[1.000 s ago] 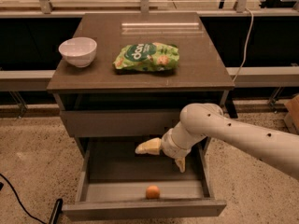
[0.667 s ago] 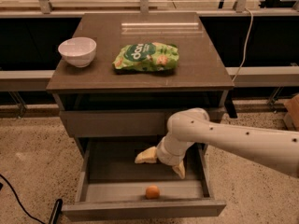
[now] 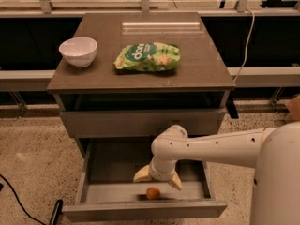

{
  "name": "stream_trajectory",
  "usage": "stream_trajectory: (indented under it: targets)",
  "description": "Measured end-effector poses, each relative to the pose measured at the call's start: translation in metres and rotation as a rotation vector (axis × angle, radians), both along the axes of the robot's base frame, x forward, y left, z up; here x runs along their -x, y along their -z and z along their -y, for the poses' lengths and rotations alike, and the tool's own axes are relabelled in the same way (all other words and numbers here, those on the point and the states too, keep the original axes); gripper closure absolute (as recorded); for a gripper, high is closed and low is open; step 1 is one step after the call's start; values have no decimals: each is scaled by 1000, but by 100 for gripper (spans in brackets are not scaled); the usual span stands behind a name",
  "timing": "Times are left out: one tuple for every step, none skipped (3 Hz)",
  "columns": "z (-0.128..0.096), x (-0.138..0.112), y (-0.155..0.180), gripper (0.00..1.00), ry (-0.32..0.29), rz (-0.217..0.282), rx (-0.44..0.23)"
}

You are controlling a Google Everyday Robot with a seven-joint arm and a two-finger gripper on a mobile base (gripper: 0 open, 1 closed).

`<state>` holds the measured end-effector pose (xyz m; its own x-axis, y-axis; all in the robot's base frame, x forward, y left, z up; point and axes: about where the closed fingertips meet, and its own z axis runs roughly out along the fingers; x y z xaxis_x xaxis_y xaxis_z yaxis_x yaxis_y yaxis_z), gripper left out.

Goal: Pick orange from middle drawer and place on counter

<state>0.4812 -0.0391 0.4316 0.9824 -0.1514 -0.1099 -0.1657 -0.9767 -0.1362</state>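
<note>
**A:** Orange?

**B:** The small, smooth, round orange [image 3: 153, 192] had not shifted from a second before. It lay inside the wide, shallow grey-brown middle drawer [image 3: 140, 211], which stood open, just behind the front panel at about mid-width.

**A:** What changed?

**B:** The white arm's [image 3: 220, 146] two-finger gripper [image 3: 158, 179] had come down lower. Its cream fingers were spread, holding nothing, one tip on either side just above and behind the fruit. I couldn't tell whether they touched it.

**A:** Meaning?

**B:** Probably the reach was nearly lined up. Any further descent, closing and the lift to the flat dark grey-brown counter [image 3: 201, 67] remained.

**A:** Surroundings?

**B:** The plain shut drawer front [image 3: 117, 122] overhung the open drawer's rear, so the lift likely had to come out forward first. On the counter, a glossy white round bowl [image 3: 78, 51] sat near the left edge and a crinkled green snack bag [image 3: 147, 57] lay at the centre. Bare slab showed toward the front right corner.
</note>
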Motion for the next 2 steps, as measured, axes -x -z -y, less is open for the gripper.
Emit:
stream_trajectory:
  targets:
    - [-4, 2, 19, 0, -40, -10, -25]
    - [-3, 5, 36, 0, -67, -26, -19]
